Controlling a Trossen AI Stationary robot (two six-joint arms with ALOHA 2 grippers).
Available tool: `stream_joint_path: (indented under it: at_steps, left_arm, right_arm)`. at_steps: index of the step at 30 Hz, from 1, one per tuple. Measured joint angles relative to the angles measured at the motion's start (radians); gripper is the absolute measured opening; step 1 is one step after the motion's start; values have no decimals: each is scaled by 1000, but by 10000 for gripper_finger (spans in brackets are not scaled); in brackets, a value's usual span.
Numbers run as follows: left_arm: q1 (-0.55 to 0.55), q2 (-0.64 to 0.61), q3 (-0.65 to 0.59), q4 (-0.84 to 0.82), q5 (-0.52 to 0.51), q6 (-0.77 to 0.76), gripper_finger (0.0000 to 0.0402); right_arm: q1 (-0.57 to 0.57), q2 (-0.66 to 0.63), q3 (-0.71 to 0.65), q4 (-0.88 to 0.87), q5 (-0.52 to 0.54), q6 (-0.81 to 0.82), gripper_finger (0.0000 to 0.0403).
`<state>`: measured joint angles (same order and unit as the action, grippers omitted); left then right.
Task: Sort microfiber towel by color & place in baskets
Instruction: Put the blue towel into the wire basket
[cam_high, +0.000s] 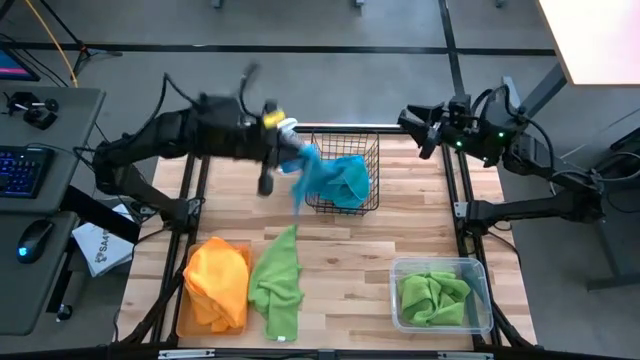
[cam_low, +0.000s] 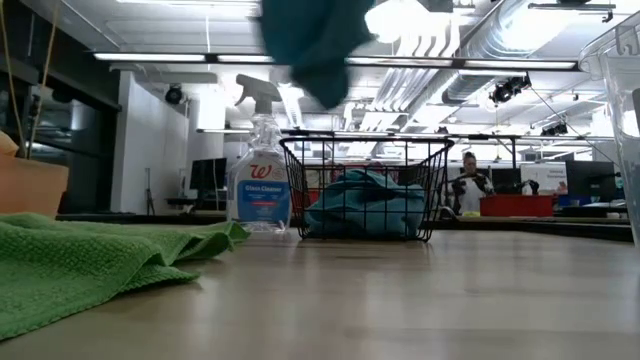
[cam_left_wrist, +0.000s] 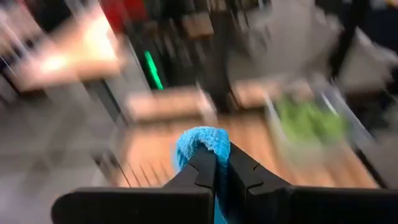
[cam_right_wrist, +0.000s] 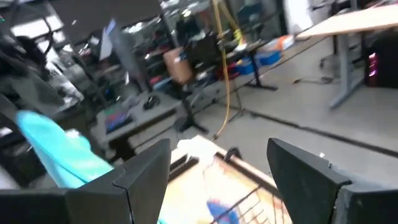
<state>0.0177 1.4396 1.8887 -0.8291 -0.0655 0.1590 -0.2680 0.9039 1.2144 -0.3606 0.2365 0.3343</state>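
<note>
My left gripper (cam_high: 289, 150) is shut on a bright blue towel (cam_high: 308, 176), held in the air at the near-left side of the black wire basket (cam_high: 372, 150). The same towel shows high above the basket in the low view (cam_low: 315, 45). Another blue towel (cam_high: 352, 178) lies inside the basket. Orange towels (cam_high: 216, 283) lie on the orange-brown tray (cam_high: 183, 325). A lime green towel (cam_high: 279, 285) lies flat on the table. More green towels (cam_high: 432, 297) lie in the clear tub (cam_high: 480, 268). My right gripper (cam_high: 426, 130) is open and empty by the table's far right corner. My left gripper pinches the blue towel between its two shut fingers (cam_left_wrist: 202, 171). A bunched fold of the cloth (cam_left_wrist: 202, 142) sticks out past the fingertips. The rest of the towel (cam_high: 300, 192) hangs slack below the gripper, clear of the table.
A clear spray bottle (cam_low: 260, 170) stands on the table left of the basket (cam_low: 365, 190). The tray, the flat green towel (cam_low: 90, 260) and the tub line the near edge. Bare wood (cam_high: 350, 260) lies between the basket and the near row. A person (cam_low: 468, 185) shows in the room beyond the table.
</note>
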Motion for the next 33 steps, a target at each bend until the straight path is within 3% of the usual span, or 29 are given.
stream_joint_path:
  at_steps: [5, 11, 16, 21, 33]
  left_arm:
    - [104, 25, 10, 306, 18, 154, 0]
    - [215, 103, 0, 317, 31, 131, 0]
    - [264, 199, -85, 337, 19, 73, 0]
    - [271, 321, -160, 360, -65, -31, 0]
    - [190, 525, -155, 449, -64, -105, 0]
  right_arm:
    - [-1, 0, 0, 39, 117, 0, 263]
    - [-1, 0, 0, 37, 149, -2, 263]
    - [-1, -1, 0, 29, 148, -9, 263]
    - [-1, -1, 0, 28, 129, -50, 263]
    - [-1, -16, 0, -22, 128, -119, 263]
